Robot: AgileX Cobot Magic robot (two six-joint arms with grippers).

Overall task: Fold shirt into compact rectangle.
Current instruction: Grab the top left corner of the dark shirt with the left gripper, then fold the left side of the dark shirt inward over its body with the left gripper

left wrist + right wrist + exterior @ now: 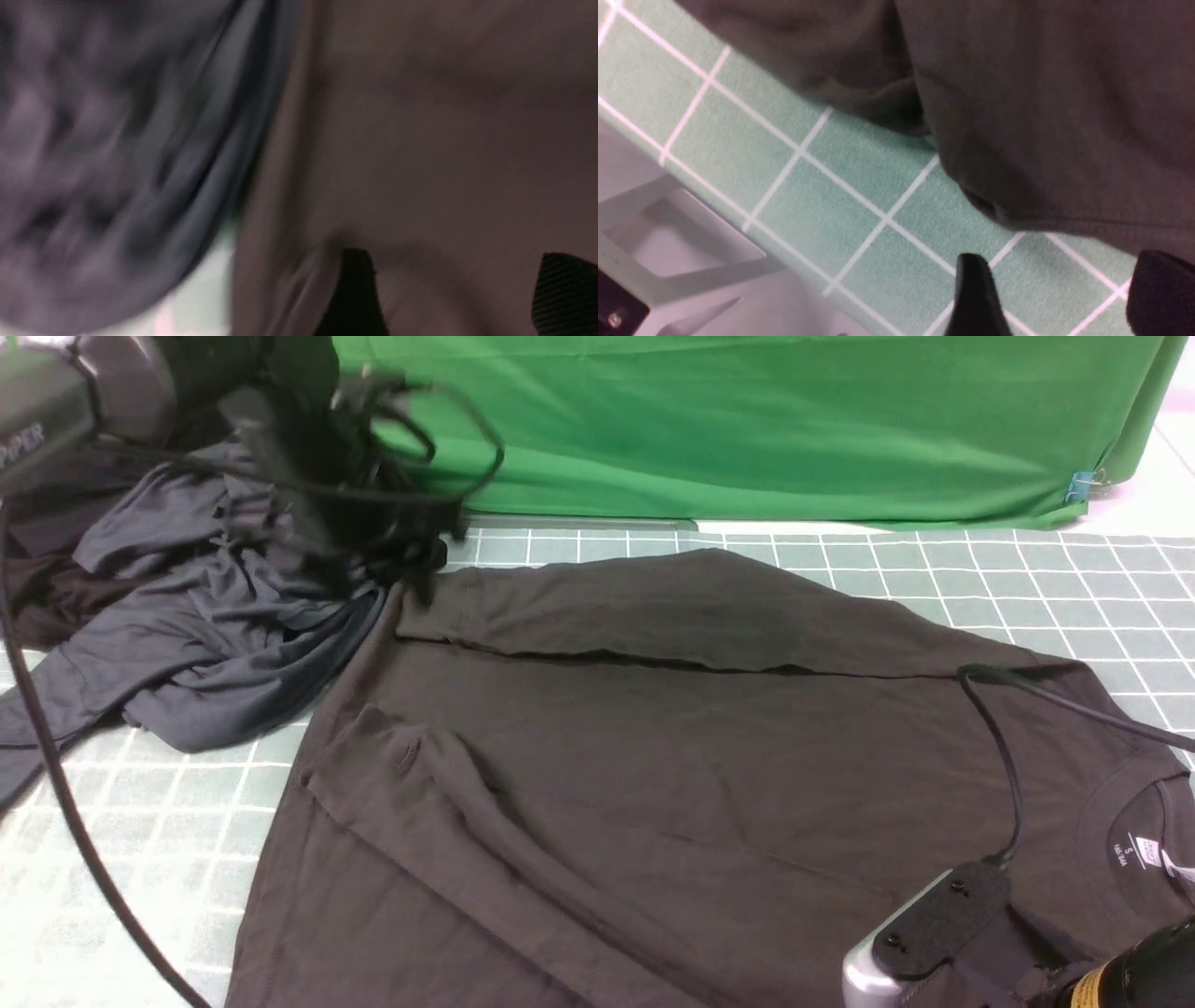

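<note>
Now | large brownish-black cotton T-shirt [653, 756] flat on green gridded mat [1027, 579], far side lapped inward to narrow it | left gripper [458, 280] spread above its edge | right gripper [1064, 289] spread over bare mat | 2 empty pincers, likely sparing the fold.

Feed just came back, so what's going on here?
Two robot arms are folding the dark shirt, spread on the gridded mat with its far edge folded over. The left gripper is open above the shirt beside the blue-grey garment. The right gripper is open over the mat at the shirt's edge. Neither holds anything.
</note>
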